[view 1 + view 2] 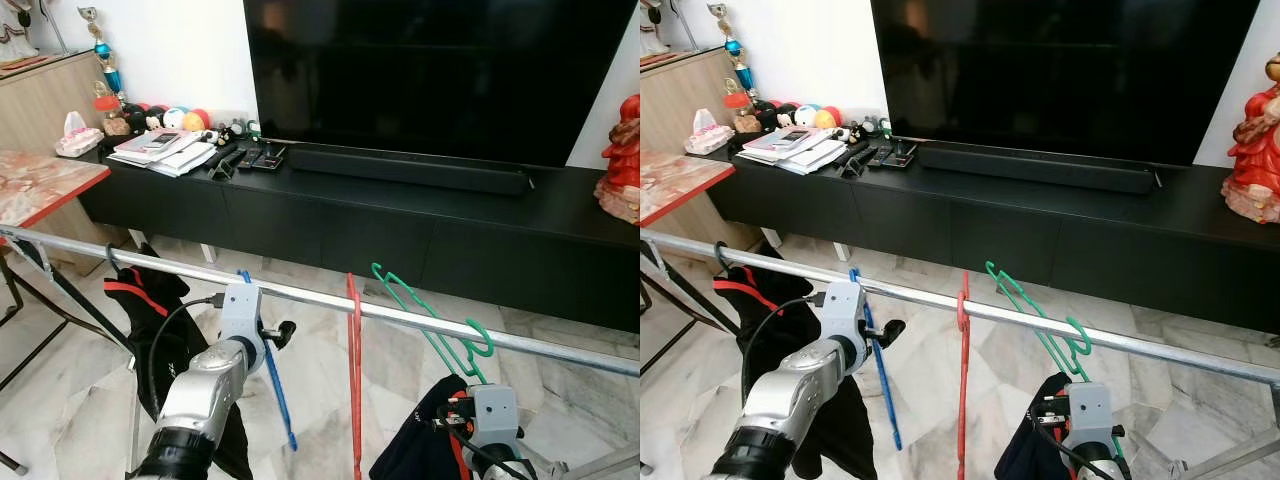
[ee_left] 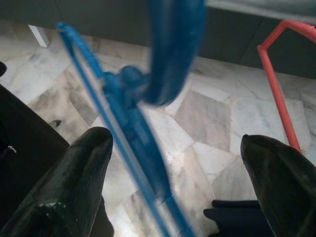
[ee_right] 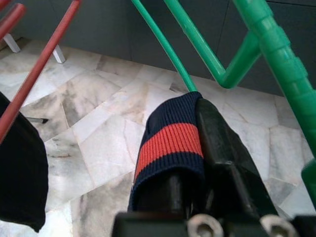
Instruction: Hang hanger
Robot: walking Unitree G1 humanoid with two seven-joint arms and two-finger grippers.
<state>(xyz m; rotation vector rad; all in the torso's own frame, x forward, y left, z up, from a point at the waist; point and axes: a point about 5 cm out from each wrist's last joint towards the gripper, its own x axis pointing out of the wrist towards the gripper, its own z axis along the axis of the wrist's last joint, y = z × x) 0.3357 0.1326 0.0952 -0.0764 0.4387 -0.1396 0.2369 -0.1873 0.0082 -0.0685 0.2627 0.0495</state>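
Observation:
A metal rail (image 1: 310, 296) crosses in front of me. On it hang a blue hanger (image 1: 268, 360) and a red hanger (image 1: 354, 370). My left gripper (image 2: 177, 182) is open just below the rail, and the blue hanger (image 2: 128, 113) runs between its fingers (image 2: 74, 187). A green hanger (image 1: 425, 315) lies tilted across the rail, hook up. My right gripper (image 3: 190, 111) is under the rail at the lower right, shut on a navy garment with a red stripe (image 3: 168, 143). The green hanger's bar (image 3: 163, 44) disappears into that cloth at the fingertips.
A black garment (image 1: 150, 300) hangs on the rail at the left. Behind the rail stands a long black TV console (image 1: 400, 230) with a TV (image 1: 430, 70), a soundbar and papers. A marble-topped table (image 1: 40, 185) is at left, a red figurine (image 1: 622, 160) at right. Marble floor lies below.

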